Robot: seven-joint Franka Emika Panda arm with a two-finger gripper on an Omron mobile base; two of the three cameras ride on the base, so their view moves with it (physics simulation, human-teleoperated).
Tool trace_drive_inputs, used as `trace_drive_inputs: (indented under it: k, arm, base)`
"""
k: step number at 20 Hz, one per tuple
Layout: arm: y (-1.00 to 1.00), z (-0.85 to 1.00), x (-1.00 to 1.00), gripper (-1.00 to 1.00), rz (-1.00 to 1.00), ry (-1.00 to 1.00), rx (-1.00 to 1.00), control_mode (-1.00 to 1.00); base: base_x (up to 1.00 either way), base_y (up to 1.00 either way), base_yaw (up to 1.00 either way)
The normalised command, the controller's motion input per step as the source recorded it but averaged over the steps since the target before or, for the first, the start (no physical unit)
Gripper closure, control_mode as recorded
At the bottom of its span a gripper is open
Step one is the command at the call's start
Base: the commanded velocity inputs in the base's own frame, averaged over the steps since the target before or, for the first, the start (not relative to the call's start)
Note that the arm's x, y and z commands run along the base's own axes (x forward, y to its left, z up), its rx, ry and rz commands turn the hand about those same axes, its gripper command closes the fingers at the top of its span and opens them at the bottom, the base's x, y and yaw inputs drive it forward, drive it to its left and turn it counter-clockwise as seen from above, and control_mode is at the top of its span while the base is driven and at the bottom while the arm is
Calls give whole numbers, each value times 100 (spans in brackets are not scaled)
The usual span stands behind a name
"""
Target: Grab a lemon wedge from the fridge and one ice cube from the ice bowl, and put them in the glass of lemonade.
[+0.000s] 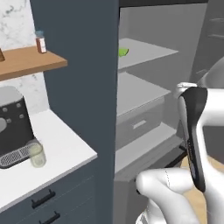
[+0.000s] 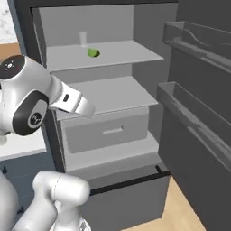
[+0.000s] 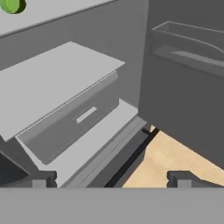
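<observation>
- Standing far left in the left base view is a black coffee machine (image 1: 13, 124) on a white counter (image 1: 65, 148).
- The glass of lemonade (image 1: 36, 154) sits on that counter, just beside the machine's grey drip tray. It is upright, with pale yellow drink inside.
- Above it, a wooden shelf (image 1: 30, 61) holds a small jar with a red label (image 1: 40, 42).
- Next comes a tall dark blue cabinet wall (image 1: 78, 78), and below the counter are dark blue drawers (image 1: 48, 199) with black handles.
- Right of the blue wall, the fridge (image 2: 135, 18) has its door swung wide, so the grey inside shows.
- The lemon wedge (image 2: 93, 53) lies on the top shelf inside the fridge. It looks bright green-yellow and very small. It also peeks in at the top left corner of the hand view.
- A clear glass (image 2: 83, 39) stands just behind the wedge on the same shelf.
- Under that is a second shelf (image 2: 108, 92), then a grey drawer (image 2: 108, 131) with a small handle.
- The open fridge door (image 2: 198, 126) on the right has long trays on its inside.
- The gripper (image 3: 111, 178) has its two dark tips spread wide apart, with nothing between them. It looks at the drawer and the wooden floor (image 3: 170, 162), well below the wedge.
</observation>
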Motion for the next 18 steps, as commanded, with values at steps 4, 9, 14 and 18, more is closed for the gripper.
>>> trace_drive_inputs:
  k: [4,9,14,18]
  arm:
    - [0,0,0,-100,0,0,0,100]
    - [0,0,0,-100,0,0,0,100]
    - [0,0,0,-100,0,0,0,100]
    - [0,0,0,-100,0,0,0,100]
  base:
    - [37,-89,52]
    - [28,-47,49]
    - [15,1,25]
    - [9,1,23]
